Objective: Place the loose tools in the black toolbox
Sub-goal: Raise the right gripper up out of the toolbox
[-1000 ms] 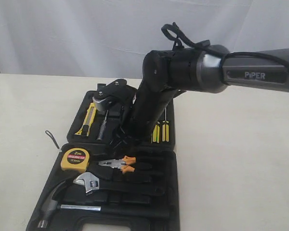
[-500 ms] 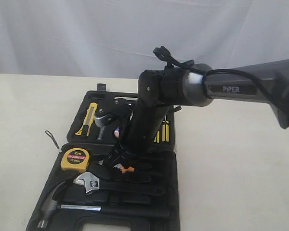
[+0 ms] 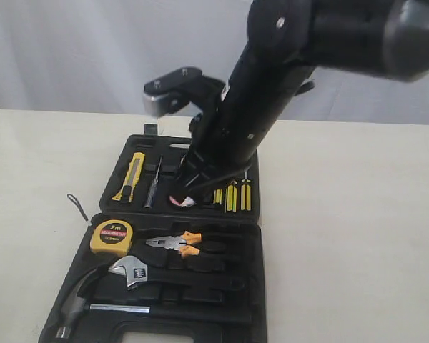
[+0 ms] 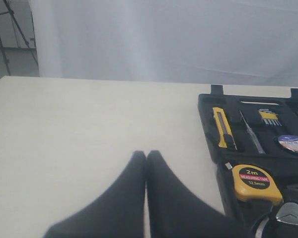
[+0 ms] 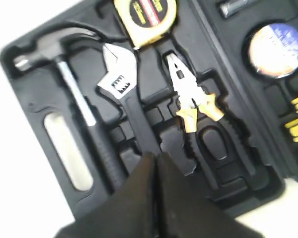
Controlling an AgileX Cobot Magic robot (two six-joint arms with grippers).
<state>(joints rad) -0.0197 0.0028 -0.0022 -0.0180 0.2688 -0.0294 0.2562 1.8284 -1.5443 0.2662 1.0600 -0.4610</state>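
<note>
The black toolbox [image 3: 252,300] lies open on the table. In its slots lie the yellow tape measure [image 3: 111,237], the orange-and-black pliers [image 3: 177,245], the yellow-black utility knife [image 3: 131,176] and the tape roll [image 3: 182,201]. My right gripper [image 3: 188,182] hangs shut and empty above the box's middle. The right wrist view has its tips [image 5: 154,157] over the end of the wrench's handle, with the tape measure [image 5: 145,14] and tape roll [image 5: 278,49] beyond. My left gripper [image 4: 145,154] is shut and empty over bare table, beside the toolbox [image 4: 208,106]. It is out of the exterior view.
A hammer [image 3: 79,304] and a silver adjustable wrench [image 3: 132,270] fill the near slots. Yellow-handled screwdrivers [image 3: 232,196] sit in the far half, partly behind the right arm. A small black cord loop [image 3: 76,207] lies on the table left of the box.
The right arm dipped to the pliers half a second ago, then rose and pulled back. The pliers lie in their slot as before, and the tape roll shows more clearly.
</note>
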